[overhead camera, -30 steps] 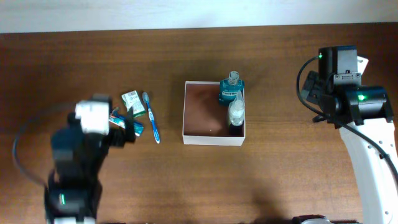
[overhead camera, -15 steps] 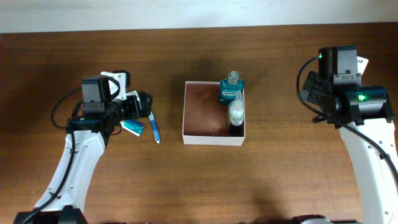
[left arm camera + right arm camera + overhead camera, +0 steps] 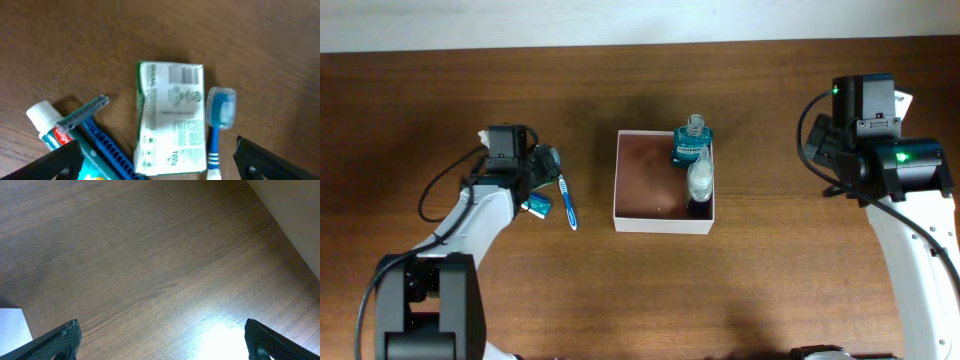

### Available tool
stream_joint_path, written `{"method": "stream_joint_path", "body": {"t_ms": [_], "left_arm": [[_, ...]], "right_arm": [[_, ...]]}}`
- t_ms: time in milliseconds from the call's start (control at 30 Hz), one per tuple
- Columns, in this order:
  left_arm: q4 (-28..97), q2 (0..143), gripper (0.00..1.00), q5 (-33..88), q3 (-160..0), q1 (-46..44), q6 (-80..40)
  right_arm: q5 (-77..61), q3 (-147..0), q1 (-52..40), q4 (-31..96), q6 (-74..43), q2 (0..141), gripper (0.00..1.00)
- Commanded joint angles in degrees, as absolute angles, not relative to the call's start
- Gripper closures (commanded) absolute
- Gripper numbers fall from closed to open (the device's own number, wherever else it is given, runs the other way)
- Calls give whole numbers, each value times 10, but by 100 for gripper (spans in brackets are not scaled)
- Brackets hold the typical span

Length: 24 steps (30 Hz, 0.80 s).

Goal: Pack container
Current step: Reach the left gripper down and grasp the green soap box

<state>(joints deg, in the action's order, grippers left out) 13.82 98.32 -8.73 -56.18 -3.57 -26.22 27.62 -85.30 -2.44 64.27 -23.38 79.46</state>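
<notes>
The container [image 3: 642, 185] is a square white-walled box with a reddish-brown inside at the table's middle. A teal bottle [image 3: 691, 146] and a clear bottle [image 3: 699, 181] stand along its right wall. My left gripper [image 3: 544, 164] is open and hovers over the toiletries left of the container. In the left wrist view its fingers [image 3: 160, 170] straddle a green-white packet [image 3: 172, 117], with a blue toothbrush [image 3: 220, 107], a blue razor [image 3: 92, 135] and a toothpaste tube [image 3: 45, 127] beside it. My right gripper [image 3: 162, 345] is open and empty over bare wood, far right of the container.
The toothbrush [image 3: 565, 200] and toothpaste [image 3: 537, 206] lie on the dark wooden table between my left arm and the container. A pale wall runs along the table's far edge [image 3: 640, 20]. A white corner of the container [image 3: 10, 325] shows in the right wrist view.
My left arm has come down toward the toiletries, and its gripper now covers the packet from above. The right arm has not moved.
</notes>
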Motion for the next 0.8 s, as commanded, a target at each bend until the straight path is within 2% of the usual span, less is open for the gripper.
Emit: {"method": "stream_joint_path", "body": {"t_ms": [0,100,133,533,767], "left_arm": [[134,984,5,-159,-579,-56,-258],[110,992,11,-167,-579,-58,-243],[94,1001,16,-168,-579,-58,-230],[70,1018,23,-168,-579,-58,-222],[60,1065,22,-168,-579,-58,-222]], "right_arm": [[285,-858,-22,641,-234,795,1],[285,-858,-22,641,-234,795,1],[286,-858,-22,641,-234,795,1],[285,-858,-22,641,-234,795,1],[285,-858,-22,641,-234,795,1]]}}
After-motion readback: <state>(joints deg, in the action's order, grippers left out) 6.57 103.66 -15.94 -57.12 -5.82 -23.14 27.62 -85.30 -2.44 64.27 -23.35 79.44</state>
